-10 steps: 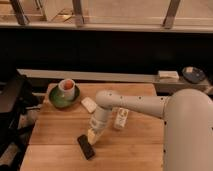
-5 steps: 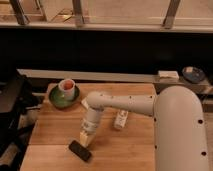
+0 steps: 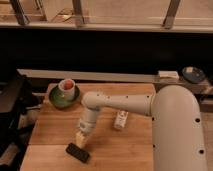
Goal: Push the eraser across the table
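Where the arm (image 3: 120,102) dips, the jaws (clenched or released, I cannot tell) sit at the eraser (image 3: 78,152) on the worktop (image 3: 131,146).

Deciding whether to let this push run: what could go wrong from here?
The gripper sits at the upper edge of the angled eraser; it may pivot and slip aside. The eraser lies toward the lower-left corner of the table in view; a long push could send it off. The white bottle sits close by the arm; a sweep could knock it.
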{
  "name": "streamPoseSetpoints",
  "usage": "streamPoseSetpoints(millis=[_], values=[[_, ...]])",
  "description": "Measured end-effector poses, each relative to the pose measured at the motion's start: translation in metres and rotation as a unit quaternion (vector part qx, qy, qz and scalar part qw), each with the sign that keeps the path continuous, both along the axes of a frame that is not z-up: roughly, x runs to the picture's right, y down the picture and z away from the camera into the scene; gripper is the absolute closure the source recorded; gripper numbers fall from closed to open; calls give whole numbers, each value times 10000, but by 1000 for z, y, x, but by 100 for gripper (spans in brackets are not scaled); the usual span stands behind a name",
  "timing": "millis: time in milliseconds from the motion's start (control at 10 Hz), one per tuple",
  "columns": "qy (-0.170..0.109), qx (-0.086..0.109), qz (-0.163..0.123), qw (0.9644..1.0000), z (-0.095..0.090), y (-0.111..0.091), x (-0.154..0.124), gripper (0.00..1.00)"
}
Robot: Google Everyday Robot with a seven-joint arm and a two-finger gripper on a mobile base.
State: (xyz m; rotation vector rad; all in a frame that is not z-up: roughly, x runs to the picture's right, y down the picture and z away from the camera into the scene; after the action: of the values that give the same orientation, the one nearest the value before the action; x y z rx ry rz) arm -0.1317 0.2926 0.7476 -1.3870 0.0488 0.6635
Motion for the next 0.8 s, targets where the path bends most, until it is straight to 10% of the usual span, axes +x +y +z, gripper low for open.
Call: streamPoseSetpoints(millis=[800], values=[[-125,-58,120,9998,-20,11,-4,100]])
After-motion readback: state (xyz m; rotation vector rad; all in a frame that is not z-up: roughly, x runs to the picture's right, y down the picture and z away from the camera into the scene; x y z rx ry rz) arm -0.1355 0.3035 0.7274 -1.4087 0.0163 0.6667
